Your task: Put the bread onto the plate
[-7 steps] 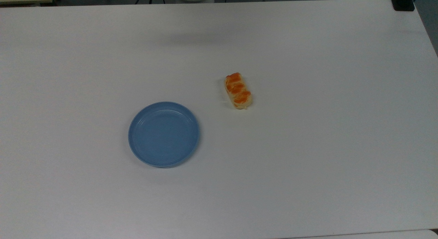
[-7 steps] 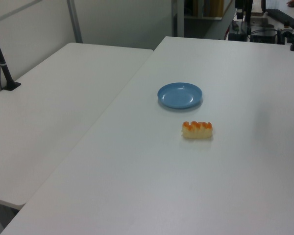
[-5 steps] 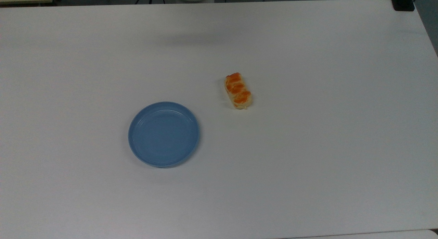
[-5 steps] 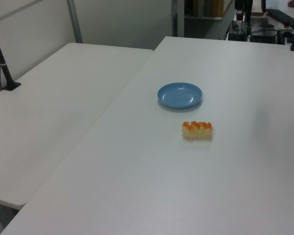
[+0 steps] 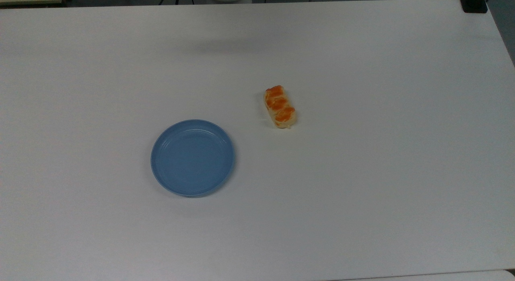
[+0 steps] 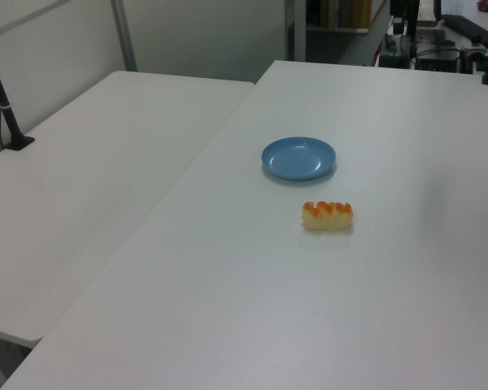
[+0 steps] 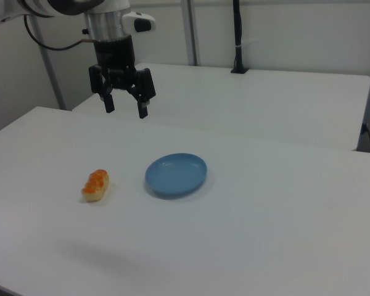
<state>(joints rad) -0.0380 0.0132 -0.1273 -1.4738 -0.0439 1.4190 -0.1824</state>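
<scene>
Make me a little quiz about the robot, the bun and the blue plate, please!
1. True or false: the bread already lies on the plate.
2. In the right view, the gripper is: A) clamped on the bread, B) open and up in the air, C) resting on the plate.
3. Fill in: in the top view, the plate lies to the lower ____ of the bread.

Key: 1 false, the bread lies on the table apart from the plate. 2 B. 3 left.
</scene>
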